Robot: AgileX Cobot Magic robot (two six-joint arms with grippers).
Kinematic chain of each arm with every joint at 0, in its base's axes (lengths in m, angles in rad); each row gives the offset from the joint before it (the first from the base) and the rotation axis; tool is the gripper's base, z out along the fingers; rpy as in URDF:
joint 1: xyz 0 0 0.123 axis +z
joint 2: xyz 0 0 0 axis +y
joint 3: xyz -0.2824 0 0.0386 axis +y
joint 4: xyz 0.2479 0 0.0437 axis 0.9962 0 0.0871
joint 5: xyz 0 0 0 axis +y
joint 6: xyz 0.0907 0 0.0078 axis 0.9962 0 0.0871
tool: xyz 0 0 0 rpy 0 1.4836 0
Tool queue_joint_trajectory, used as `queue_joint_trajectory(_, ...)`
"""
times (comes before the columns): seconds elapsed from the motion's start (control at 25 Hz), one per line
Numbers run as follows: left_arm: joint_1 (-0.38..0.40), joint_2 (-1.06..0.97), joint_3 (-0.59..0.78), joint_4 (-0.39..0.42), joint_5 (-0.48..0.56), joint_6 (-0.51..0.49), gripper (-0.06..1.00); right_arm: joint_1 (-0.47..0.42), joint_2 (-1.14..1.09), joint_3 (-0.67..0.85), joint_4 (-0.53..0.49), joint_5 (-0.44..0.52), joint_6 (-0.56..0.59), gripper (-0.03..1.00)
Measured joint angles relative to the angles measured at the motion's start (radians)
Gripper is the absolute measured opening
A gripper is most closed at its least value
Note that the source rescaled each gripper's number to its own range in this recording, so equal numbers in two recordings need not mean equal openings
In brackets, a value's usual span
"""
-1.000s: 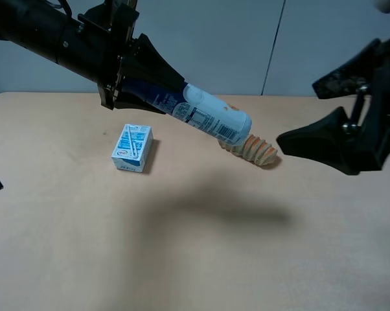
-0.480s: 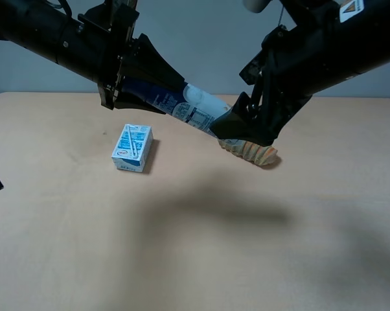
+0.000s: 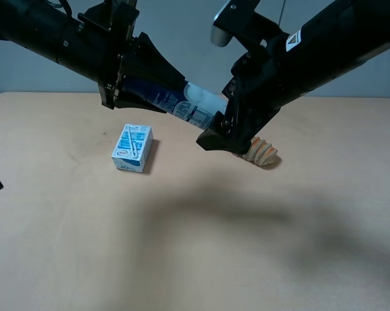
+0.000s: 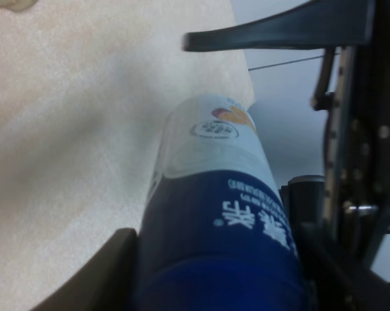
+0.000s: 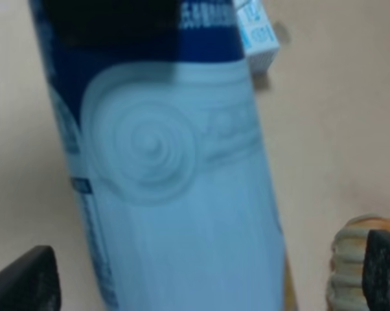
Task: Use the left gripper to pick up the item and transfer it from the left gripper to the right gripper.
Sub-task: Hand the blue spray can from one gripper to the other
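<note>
High camera looks down over the table (image 3: 65,246); both wrist cameras sit close against the bottle (image 4: 214,214) all views share

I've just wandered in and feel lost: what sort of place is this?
Probably a robotics lab or test bench: two robot arms meet at a bottle above a plain table, where a carton and a bread roll lie like practice props.

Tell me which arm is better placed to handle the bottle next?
Probably right. The right end effector stands open around the white end of the bottle and need only close; the left end effector is shut on the blue end.
</note>
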Motion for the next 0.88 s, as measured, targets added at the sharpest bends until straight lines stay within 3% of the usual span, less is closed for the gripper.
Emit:
queue_joint_trajectory(0.56, 0.0, 0.0, 0.0, -0.002, 0.0, 0.0, 0.0, 0.0, 0.044, -0.004, 0.039, -0.034, -0.007, 1.0)
queue_joint_trajectory(0.6, 0.0, 0.0, 0.0, -0.002, 0.0, 0.0, 0.0, 0.0, 0.044, -0.004, 0.04, -0.037, -0.007, 0.96)
queue_joint_trajectory(0.68, 0.0, 0.0, 0.0, -0.002, 0.0, 0.0, 0.0, 0.0, 0.044, -0.004, 0.041, -0.038, -0.007, 0.78)
queue_joint_trajectory(0.84, 0.0, 0.0, 0.0, -0.007, -0.002, 0.001, 0.0, 0.0, 0.044, -0.004, 0.043, -0.038, -0.009, 0.11)
queue_joint_trajectory(0.88, 0.0, 0.0, 0.0, -0.007, 0.0, 0.001, 0.0, 0.0, 0.044, -0.004, 0.043, -0.035, -0.017, 0.1)
